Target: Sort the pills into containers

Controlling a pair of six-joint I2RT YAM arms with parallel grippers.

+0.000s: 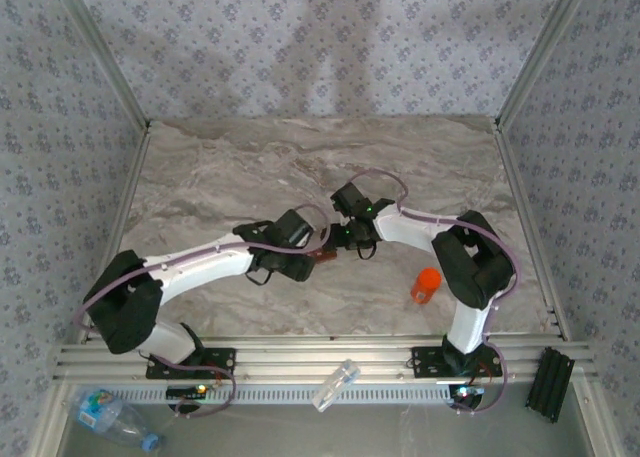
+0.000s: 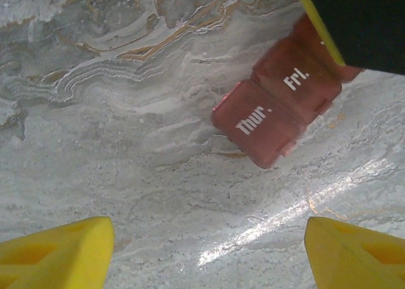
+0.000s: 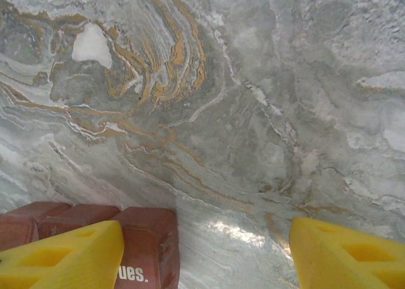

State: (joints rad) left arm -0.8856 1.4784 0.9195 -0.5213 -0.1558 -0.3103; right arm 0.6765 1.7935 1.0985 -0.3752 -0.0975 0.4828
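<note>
A red weekly pill organiser [image 2: 272, 105] lies on the marble, its lids marked "Thur." and "Fri." shut. My left gripper [image 2: 209, 251] hangs just short of it, open, with bare marble between its yellow fingers [image 2: 57, 254]. My right gripper [image 3: 205, 251] is open too; its left finger [image 3: 63, 257] lies over the organiser [image 3: 149, 238] by the "Tues." lid. In the top view both grippers meet mid-table over the organiser [image 1: 322, 257]. The container, a small orange pill bottle [image 1: 425, 285], stands apart by the right arm. The pills are hidden.
The right gripper's black body [image 2: 361, 23] looms over the organiser's far end. A clear water bottle [image 1: 110, 415], a small clear item [image 1: 335, 385] and a black block [image 1: 550, 382] lie below the front rail. Patterned walls [image 1: 60, 127] enclose the marble table [image 1: 250, 167].
</note>
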